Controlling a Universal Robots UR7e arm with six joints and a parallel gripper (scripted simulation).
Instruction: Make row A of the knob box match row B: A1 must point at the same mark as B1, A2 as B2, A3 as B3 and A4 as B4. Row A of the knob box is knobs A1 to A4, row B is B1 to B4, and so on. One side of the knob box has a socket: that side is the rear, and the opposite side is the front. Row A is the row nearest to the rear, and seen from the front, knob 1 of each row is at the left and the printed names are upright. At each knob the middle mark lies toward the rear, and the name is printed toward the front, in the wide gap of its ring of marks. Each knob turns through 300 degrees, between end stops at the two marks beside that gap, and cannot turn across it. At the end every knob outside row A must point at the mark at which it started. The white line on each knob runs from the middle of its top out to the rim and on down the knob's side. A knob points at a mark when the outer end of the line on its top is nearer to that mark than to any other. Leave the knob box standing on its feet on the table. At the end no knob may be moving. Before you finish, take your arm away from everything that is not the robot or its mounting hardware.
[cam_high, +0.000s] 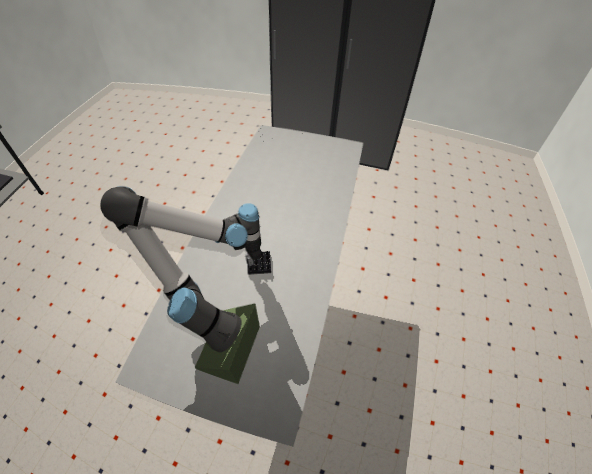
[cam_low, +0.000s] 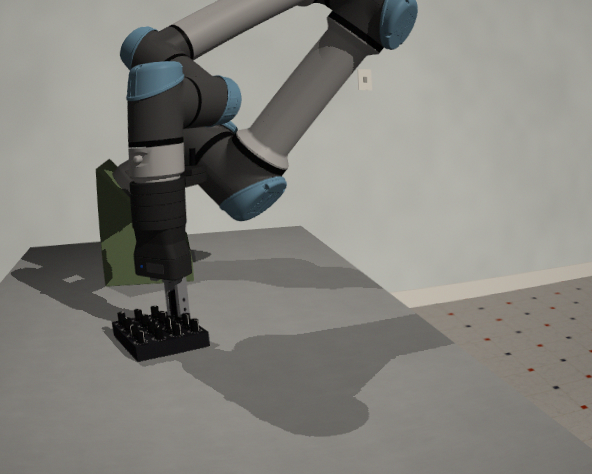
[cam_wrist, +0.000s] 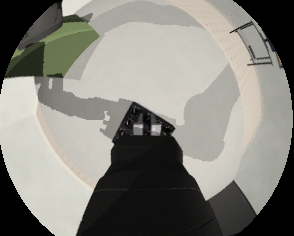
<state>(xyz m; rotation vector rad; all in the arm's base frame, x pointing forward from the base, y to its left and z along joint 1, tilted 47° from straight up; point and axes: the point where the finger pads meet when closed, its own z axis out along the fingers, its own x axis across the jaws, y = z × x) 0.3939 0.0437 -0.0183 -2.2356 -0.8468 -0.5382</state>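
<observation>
The black knob box (cam_high: 264, 270) (cam_low: 165, 342) (cam_wrist: 131, 115) stands on its feet on the grey table (cam_high: 300, 190) (cam_low: 300, 390), with its rows of small black knobs pointing up. My gripper (cam_high: 258, 258) (cam_low: 176, 306) (cam_wrist: 146, 118) comes straight down onto the box. Its fingers are shut on one knob in the row farthest from the exterior camera. The fingers and the gripper body hide that knob, so I cannot tell its name or where its white line points. In the wrist view only a corner of the box shows past the fingers.
The arm's green base block (cam_high: 235, 350) (cam_low: 112, 235) (cam_wrist: 60, 50) stands on the table close behind the box. A tall dark cabinet (cam_high: 345, 75) stands at the table's far end. The tiled floor (cam_high: 450, 300) lies around the table.
</observation>
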